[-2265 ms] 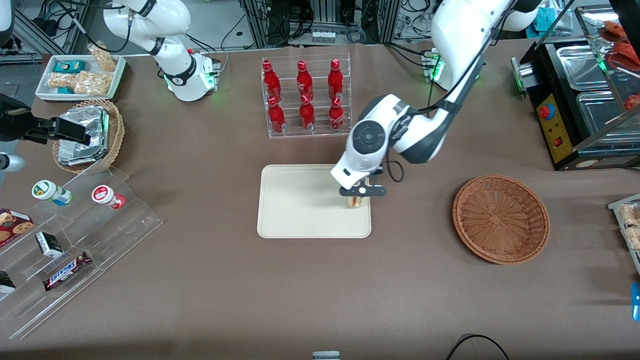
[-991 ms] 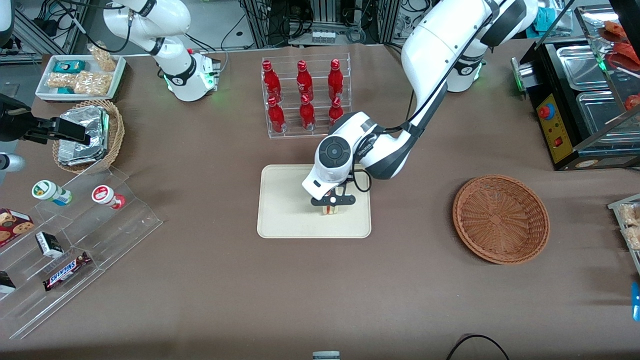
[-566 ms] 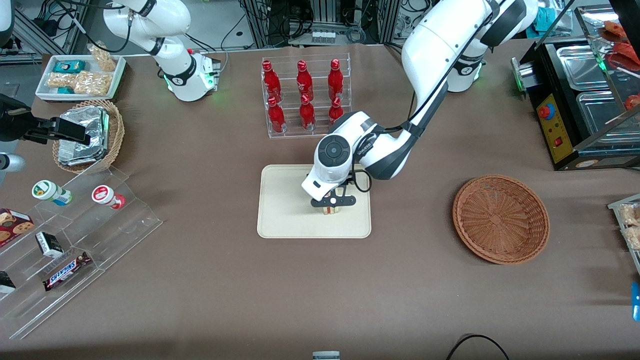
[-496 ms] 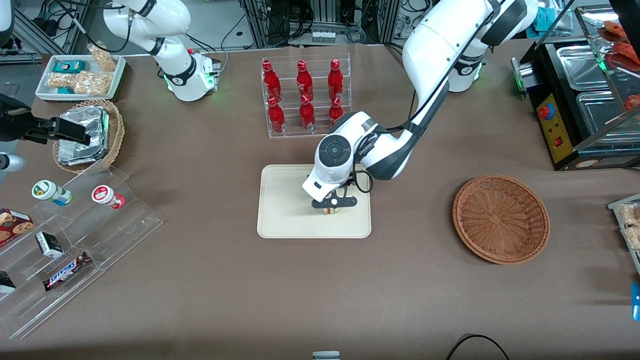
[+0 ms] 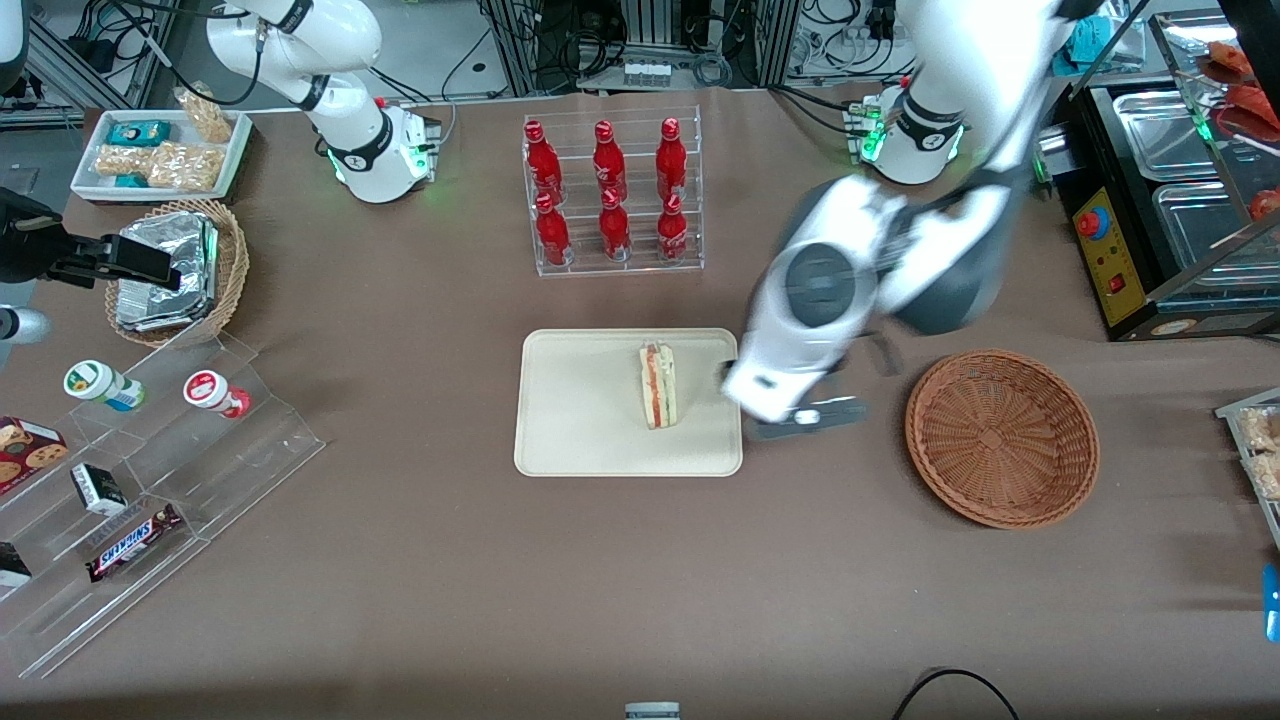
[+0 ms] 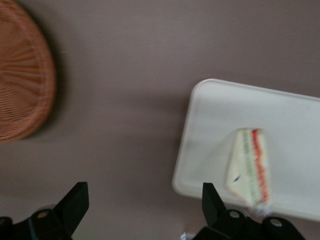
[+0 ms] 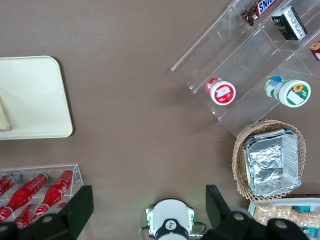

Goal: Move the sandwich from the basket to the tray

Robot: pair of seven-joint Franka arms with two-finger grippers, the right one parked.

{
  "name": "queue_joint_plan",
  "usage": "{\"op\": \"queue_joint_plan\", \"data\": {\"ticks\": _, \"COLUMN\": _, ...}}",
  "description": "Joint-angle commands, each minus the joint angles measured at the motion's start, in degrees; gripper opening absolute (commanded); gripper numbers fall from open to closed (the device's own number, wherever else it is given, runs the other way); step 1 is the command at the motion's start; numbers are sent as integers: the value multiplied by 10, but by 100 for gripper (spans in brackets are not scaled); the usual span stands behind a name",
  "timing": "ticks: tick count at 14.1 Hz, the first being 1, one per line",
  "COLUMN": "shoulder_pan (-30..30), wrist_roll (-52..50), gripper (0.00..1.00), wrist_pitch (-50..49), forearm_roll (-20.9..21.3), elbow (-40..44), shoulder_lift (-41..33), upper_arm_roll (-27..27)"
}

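even overhead light | soft shadows | working arm motion-blurred
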Motion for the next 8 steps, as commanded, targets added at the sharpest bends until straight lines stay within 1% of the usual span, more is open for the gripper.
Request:
{"op": "queue_joint_plan", "data": {"ticks": 1, "shoulder_pan": 70, "wrist_roll": 73, "gripper": 100, "wrist_pitch": -86, "forearm_roll": -16, "elbow": -31, "shoulder_lift": -79, "upper_arm_roll": -2}}
{"op": "queue_joint_plan", "data": {"ticks": 5, "shoulder_pan": 189, "wrist_roll": 228, "gripper": 100, "wrist_pitch": -204, "forearm_roll": -14, "elbow": -25, "shoulder_lift": -150, "upper_arm_roll": -2}}
{"op": "queue_joint_plan", "data": {"ticks": 7, "shoulder_pan": 220, "wrist_roll": 255, "gripper": 100, "wrist_pitch": -226, "forearm_roll": -5, "elbow": -8, "shoulder_lift": -166, "upper_arm_roll": 1}}
{"op": "queue_joint_plan", "data": {"ticks": 8, "shoulder_pan": 226, "wrist_roll": 254, "gripper": 100, "wrist_pitch": -245, "forearm_roll": -5, "elbow": 4, "shoulder_lift": -166, "upper_arm_roll": 1}}
